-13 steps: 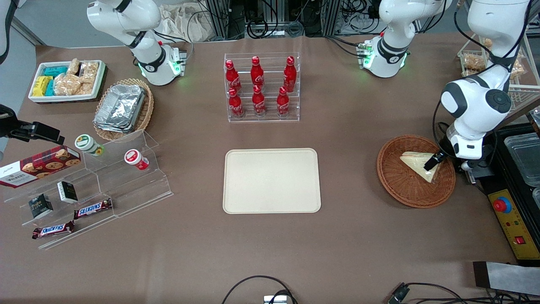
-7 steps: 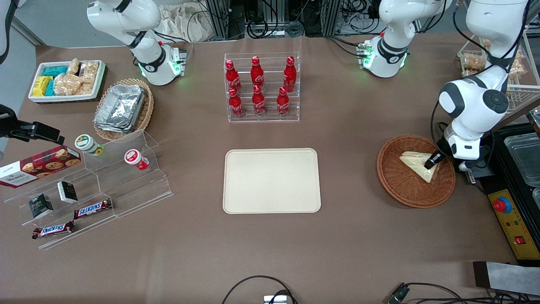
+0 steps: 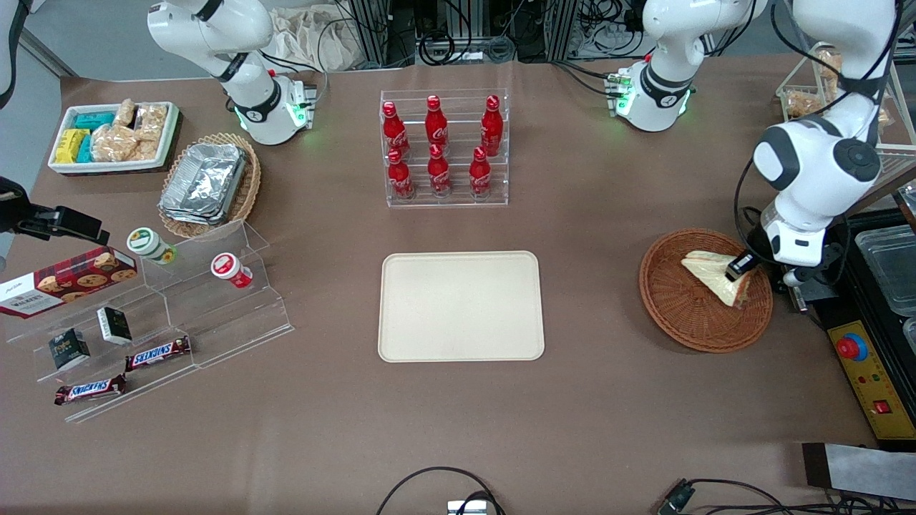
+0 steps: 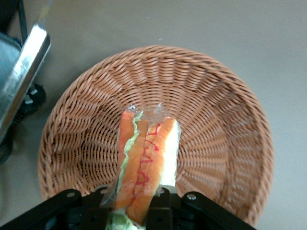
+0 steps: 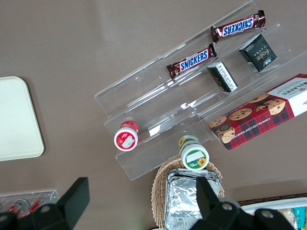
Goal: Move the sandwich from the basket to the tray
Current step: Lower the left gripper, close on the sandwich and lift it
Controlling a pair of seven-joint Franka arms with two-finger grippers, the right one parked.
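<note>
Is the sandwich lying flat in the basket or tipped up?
Tipped up: the gripper is shut on the sandwich, whose cut edge faces the wrist camera above the basket.

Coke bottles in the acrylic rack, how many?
6: three in the row nearer the camera, three in the row above it. None look hidden. The claw is at the sandwich.
</note>
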